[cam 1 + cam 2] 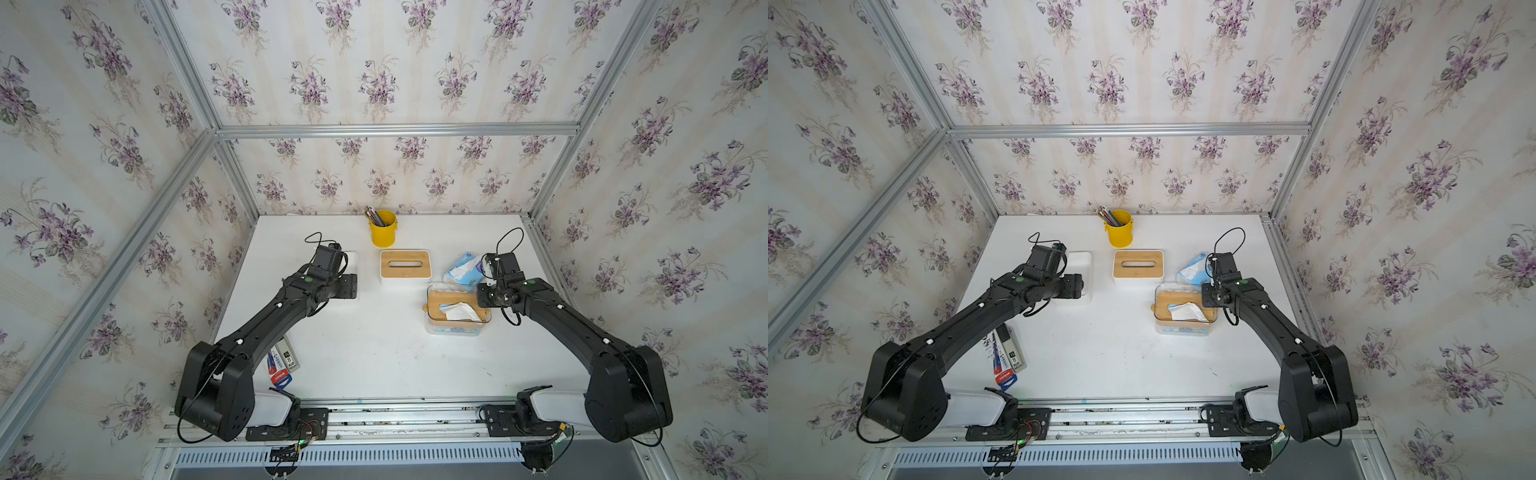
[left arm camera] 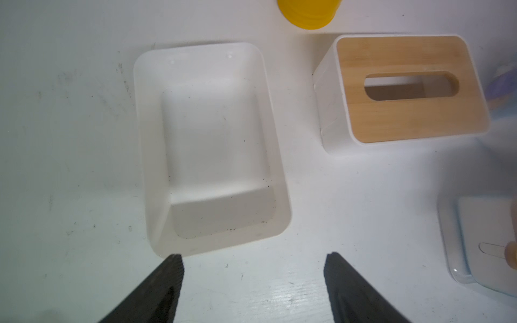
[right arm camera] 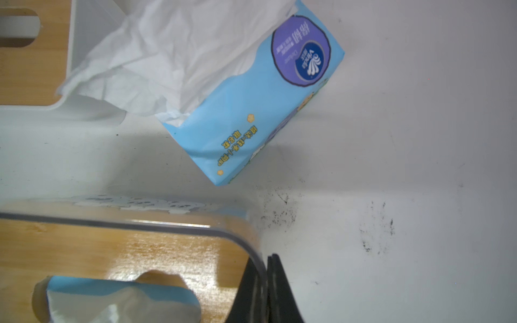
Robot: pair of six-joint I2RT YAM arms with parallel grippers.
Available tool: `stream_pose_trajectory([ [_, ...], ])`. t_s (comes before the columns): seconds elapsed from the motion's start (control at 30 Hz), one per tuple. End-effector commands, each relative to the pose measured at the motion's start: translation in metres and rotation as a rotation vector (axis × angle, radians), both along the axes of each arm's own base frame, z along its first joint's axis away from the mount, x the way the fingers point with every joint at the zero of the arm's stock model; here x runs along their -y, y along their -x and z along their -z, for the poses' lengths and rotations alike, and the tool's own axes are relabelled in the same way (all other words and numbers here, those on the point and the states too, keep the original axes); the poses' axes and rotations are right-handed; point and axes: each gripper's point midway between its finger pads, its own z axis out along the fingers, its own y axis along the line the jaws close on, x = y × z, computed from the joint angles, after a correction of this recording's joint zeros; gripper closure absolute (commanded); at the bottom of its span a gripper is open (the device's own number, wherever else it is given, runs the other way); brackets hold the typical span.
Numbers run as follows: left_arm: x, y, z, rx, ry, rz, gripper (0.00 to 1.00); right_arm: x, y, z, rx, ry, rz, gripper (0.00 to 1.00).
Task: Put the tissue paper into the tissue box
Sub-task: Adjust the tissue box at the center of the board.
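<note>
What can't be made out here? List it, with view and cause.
- White open plastic tub: both top views, mostly under the left arm.
- Blue soft tissue pack: right wrist view, cut by the picture's edge.
- Yellow round pencil pot: left wrist view, cut by the edge.
- Flat packets beside left arm: print too small.

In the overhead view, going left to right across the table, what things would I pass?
stationery packs → open white tub → white tissue box with wooden lid → blue tissue pack. Left out: the yellow pencil cup and the clear tissue box, which overlap others sideways.
</note>
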Motion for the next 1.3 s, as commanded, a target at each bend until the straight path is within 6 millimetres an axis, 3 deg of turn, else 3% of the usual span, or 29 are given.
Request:
stream_pose_trajectory([
  [0.0,-0.016,-0.012,-0.008,0.070,0.028,-0.088,0.16,-0.005,-0.002,0.002,-0.004,-0.005,-0.045,0.90],
  [0.17,-0.055,-0.022,-0.005,0.083,0.018,-0.203,0.16,-0.023,-0.007,-0.001,-0.001,-0.089,-0.080,0.90],
  [0.33,-0.086,-0.033,0.012,0.047,0.019,-0.290,0.16,-0.037,-0.003,-0.003,-0.013,-0.154,-0.111,0.87],
  [0.6,-0.091,-0.070,0.042,-0.080,0.014,-0.236,0.23,-0.065,0.002,-0.006,-0.032,-0.278,-0.185,0.77],
  [0.77,-0.088,-0.087,0.062,-0.169,-0.027,-0.171,0.28,-0.058,-0.005,-0.021,0.011,-0.233,-0.172,0.62],
  [0.97,-0.084,-0.102,0.074,-0.211,-0.046,-0.110,0.44,-0.058,-0.014,-0.036,0.042,-0.227,-0.169,0.59],
  [1.27,-0.079,-0.109,0.085,-0.273,-0.075,-0.017,0.86,-0.071,-0.024,-0.053,0.093,-0.292,-0.198,0.55],
])
